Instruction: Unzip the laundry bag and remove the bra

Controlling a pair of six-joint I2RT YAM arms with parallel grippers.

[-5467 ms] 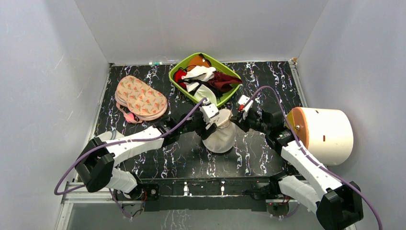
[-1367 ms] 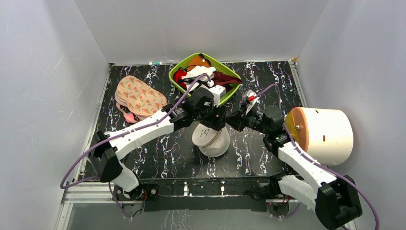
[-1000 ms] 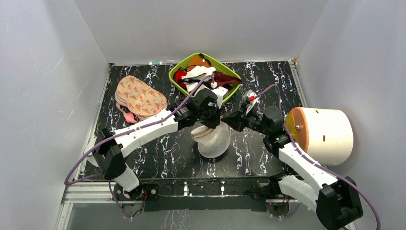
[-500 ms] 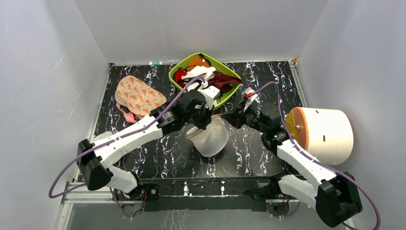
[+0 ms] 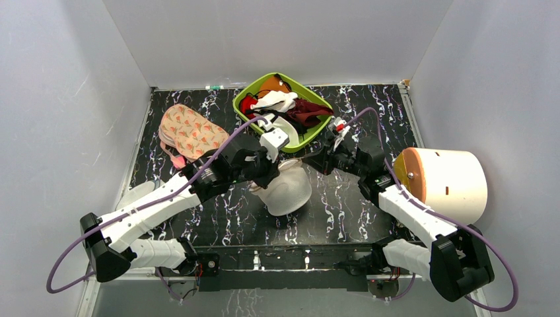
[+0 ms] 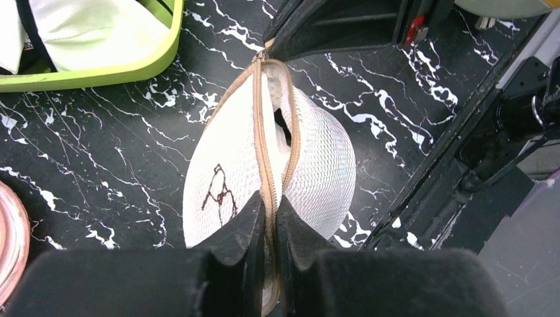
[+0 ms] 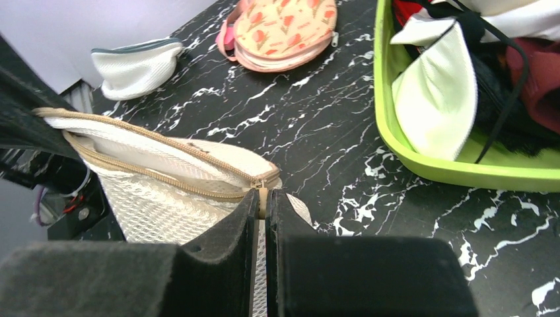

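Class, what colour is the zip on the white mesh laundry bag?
The zip is tan; clearest in the left wrist view.

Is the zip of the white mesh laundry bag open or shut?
Partly open. On the laundry bag the tan zip tracks stand apart along one stretch, with a gap between them.

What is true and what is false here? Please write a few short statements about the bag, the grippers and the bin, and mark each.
1. The zip of the laundry bag is partly open. True.
2. The left gripper is open above the bag. False: it is shut on the bag's zip edge.
3. The right gripper pinches the bag at the zip. True.
4. The green bin is empty. False: it holds clothes.
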